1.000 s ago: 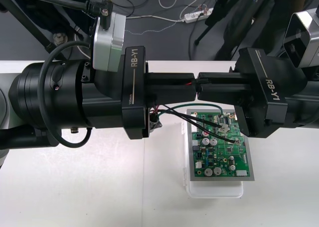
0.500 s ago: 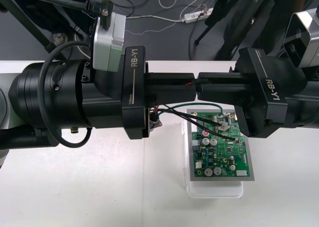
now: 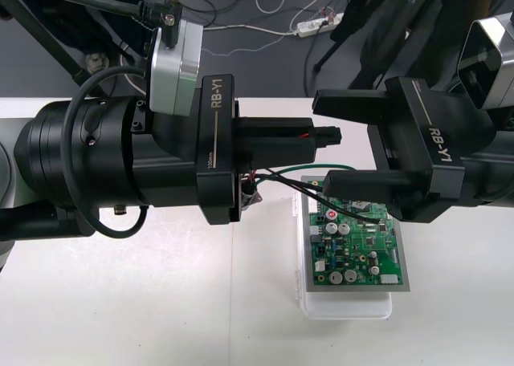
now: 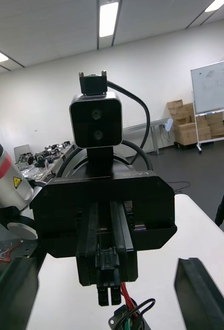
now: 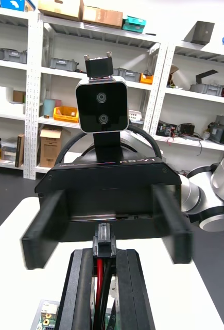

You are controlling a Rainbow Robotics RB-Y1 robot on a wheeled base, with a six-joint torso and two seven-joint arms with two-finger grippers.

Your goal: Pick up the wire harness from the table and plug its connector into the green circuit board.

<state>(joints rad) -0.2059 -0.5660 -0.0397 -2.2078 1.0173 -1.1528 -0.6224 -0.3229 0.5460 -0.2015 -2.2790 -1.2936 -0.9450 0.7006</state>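
Clamped between the black fingers of the left gripper (image 3: 315, 136): the small black plug (image 3: 329, 133) of the thin red, black and green wire harness (image 3: 309, 172). Spread wide around that plug, with free room on both sides, the released right gripper (image 3: 321, 141). Below both, the green circuit board (image 3: 357, 254) on a white plastic base (image 3: 345, 306). In the front view, wires hanging over the board; in the left wrist view, red and black wires between the closed fingers (image 5: 81, 289).

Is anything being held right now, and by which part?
The left hand grips the wire harness at its black plug end, wires running back between its fingers; the right hand stands open.
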